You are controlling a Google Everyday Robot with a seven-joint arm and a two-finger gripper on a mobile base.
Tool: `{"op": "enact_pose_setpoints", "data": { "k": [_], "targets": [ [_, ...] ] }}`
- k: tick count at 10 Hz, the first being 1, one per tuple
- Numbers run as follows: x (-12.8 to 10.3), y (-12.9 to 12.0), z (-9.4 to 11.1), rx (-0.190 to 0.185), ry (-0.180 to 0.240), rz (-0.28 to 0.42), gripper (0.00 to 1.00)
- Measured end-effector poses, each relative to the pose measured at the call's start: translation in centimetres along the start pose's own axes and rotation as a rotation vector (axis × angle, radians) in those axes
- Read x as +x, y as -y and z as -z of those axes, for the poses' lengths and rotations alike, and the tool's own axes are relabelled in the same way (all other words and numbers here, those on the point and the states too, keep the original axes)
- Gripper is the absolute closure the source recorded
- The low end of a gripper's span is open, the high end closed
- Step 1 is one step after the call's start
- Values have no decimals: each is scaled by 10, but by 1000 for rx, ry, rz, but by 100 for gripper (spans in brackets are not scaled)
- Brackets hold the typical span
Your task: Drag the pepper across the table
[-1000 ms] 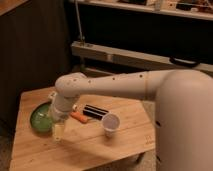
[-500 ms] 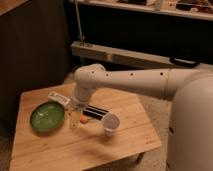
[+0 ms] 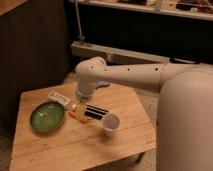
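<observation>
The pepper [image 3: 78, 116] is a small orange piece lying on the light wooden table [image 3: 70, 147], just right of the green plate [image 3: 47, 116]. My gripper [image 3: 78, 105] hangs from the white arm directly over the pepper, well above its far end. The arm's wrist covers the gripper's upper part.
A black striped bar [image 3: 98, 112] lies right of the pepper. A white paper cup [image 3: 110, 124] stands near the table's right front. A white flat label-like piece [image 3: 59, 98] lies behind the plate. A grey bench [image 3: 115, 52] and a dark wall are behind the table.
The arm has swung right and back from the plate's near edge, and the gripper now sits over the pepper. The pepper stays in about the same spot.
</observation>
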State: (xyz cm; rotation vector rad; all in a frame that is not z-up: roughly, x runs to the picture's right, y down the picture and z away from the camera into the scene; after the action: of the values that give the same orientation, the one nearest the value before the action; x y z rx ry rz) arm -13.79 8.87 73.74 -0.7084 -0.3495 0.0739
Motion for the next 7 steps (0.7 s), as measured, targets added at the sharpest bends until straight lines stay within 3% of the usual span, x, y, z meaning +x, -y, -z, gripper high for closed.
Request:
{"op": "enact_pose_setpoints", "data": {
  "k": [2,7],
  "targets": [
    [1,-3,-1,25,17,11,20],
    [-2,-4,-2,24,19,15,20]
  ]
}}
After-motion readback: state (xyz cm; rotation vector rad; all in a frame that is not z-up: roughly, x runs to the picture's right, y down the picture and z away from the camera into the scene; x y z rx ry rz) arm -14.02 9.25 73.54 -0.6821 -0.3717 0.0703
